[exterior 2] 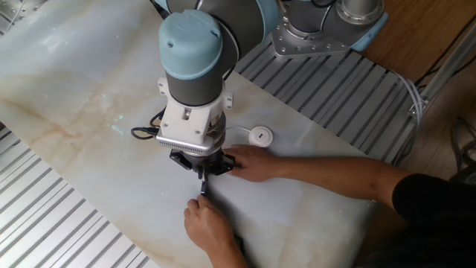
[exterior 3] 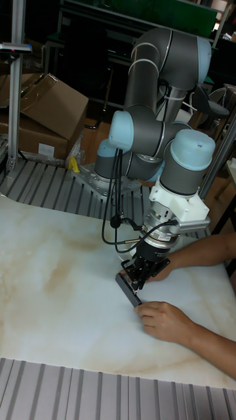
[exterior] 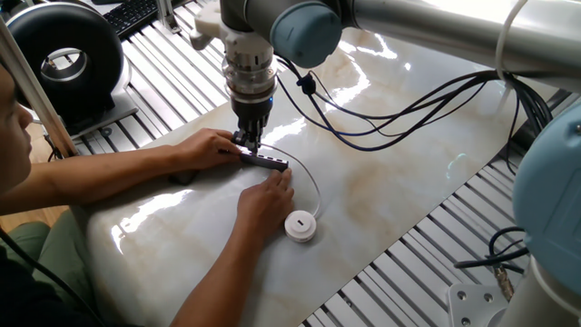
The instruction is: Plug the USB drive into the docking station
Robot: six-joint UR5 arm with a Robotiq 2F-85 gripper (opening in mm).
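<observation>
Hovering at the docking station, the gripper seems near insertion; its grip is unclear; two hands steady the bar; the USB drive is at the fingertips.

The small white round plastic puck lies flat on the marble table, a dark slot mark on its top face. Its thin white cable curves away toward 12 o'clock, arcing back toward the bar. The slim dark bar-shaped docking station lies at about 10 o'clock from the puck, well apart from it, flat on the table, its long axis running from 10 to 4 o'clock.
</observation>
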